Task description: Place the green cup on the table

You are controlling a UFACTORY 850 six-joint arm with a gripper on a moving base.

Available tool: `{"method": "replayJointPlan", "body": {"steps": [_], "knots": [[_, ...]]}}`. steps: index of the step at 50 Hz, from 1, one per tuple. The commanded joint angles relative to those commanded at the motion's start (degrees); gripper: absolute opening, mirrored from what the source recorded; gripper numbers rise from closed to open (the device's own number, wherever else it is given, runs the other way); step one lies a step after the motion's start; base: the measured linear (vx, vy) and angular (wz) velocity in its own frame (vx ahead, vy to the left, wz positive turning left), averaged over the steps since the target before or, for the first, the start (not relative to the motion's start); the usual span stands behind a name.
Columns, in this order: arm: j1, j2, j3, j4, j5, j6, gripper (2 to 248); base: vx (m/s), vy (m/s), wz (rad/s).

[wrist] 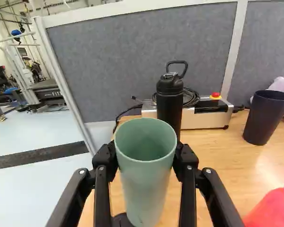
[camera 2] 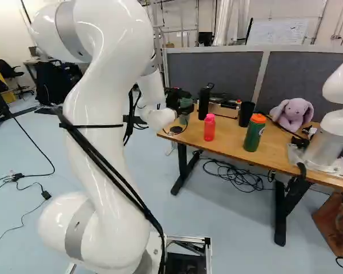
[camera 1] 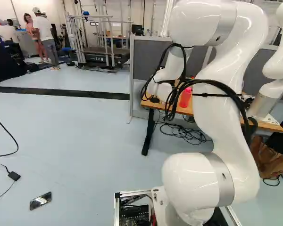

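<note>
Our tool (wrist: 145,156) stands as wide as the green cup (wrist: 146,177) it clasps, at the left end of the counter (wrist: 227,163). We should lower the cup upright, keep its foot off the dark disc (wrist: 120,221), and let go only once it sits flat.

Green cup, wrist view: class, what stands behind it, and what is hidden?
Behind the green cup stands a black bottle; its lid and loop handle show, but its base is covered.

Grey partition (camera 2: 214,74), pale blue floor (camera 1: 80,136) with black stripe (camera 1: 61,93), whiteboard (camera 2: 276,32) beyond.
</note>
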Motion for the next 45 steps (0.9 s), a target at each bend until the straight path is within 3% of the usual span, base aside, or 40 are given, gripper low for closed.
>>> {"method": "replayJointPlan", "body": {"steps": [15, 28, 41, 42, 45], "knots": [[-0.34, -5.80, -5.55, 4.20, 2.88, 0.00, 127, 0.000, 0.000, 0.000], [-0.41, -8.38, -7.14, 5.45, 3.65, -6.12, 127, 0.000, 0.000, 0.000], [-0.42, -9.01, -7.30, 5.52, 3.69, -7.19, 127, 0.000, 0.000, 0.000], [-0.42, -9.02, -7.31, 5.52, 3.69, -7.20, 140, 0.000, 0.000, 0.000], [-0.42, -9.03, -7.31, 5.52, 3.69, -7.20, 140, 0.000, 0.000, 0.000]]}}
